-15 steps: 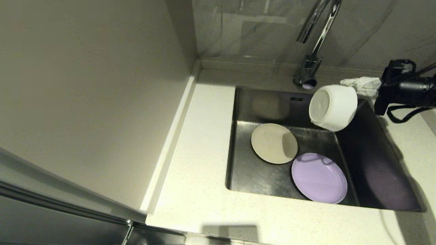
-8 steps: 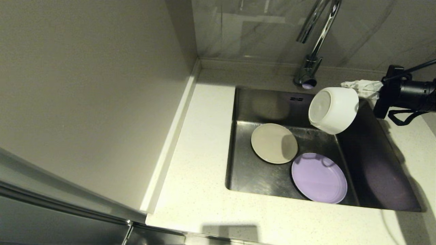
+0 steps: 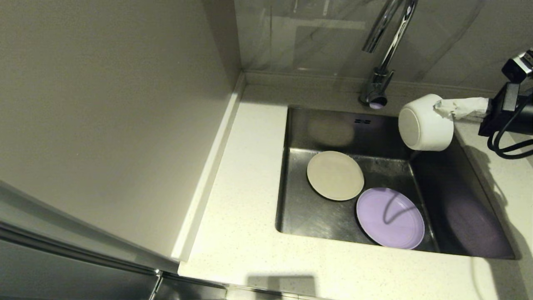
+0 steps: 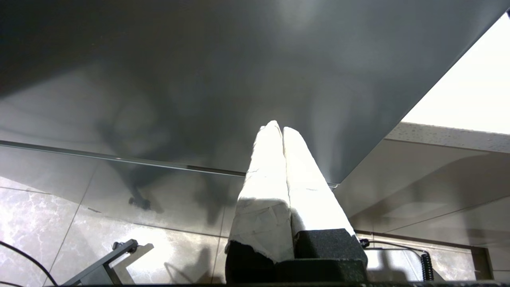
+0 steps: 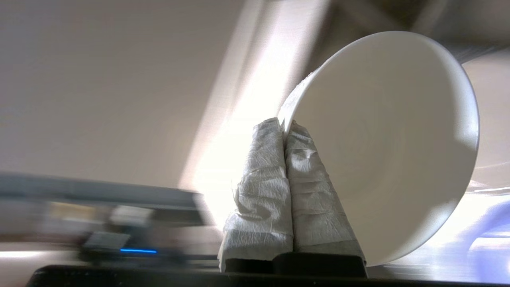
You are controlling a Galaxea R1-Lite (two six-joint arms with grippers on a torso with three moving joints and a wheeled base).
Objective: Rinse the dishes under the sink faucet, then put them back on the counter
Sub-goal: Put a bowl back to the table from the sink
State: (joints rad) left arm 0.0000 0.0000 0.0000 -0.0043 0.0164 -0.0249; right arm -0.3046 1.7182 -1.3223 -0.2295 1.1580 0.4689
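Observation:
My right gripper (image 3: 442,109) (image 5: 284,126) is shut on the rim of the small white bowl (image 3: 424,123) (image 5: 394,151), which hangs tipped on its side over the sink's back right corner. The cream-beige plate (image 3: 335,175) and the lilac plate (image 3: 390,218) lie flat on the floor of the steel sink (image 3: 316,216). The chrome faucet (image 3: 385,50) rises behind the sink, left of the bowl. My left gripper (image 4: 278,128) is shut on nothing, parked below the counter and out of the head view.
The off-white counter (image 3: 245,233) surrounds the sink, with a wide strip on the left and in front. A grey wall panel (image 3: 108,125) stands along the counter's left edge. The sink's drain is hidden from view.
The right arm has carried the bowl to the right and slightly up, away from the faucet spout toward the sink's right rim. Both plates have stayed put.

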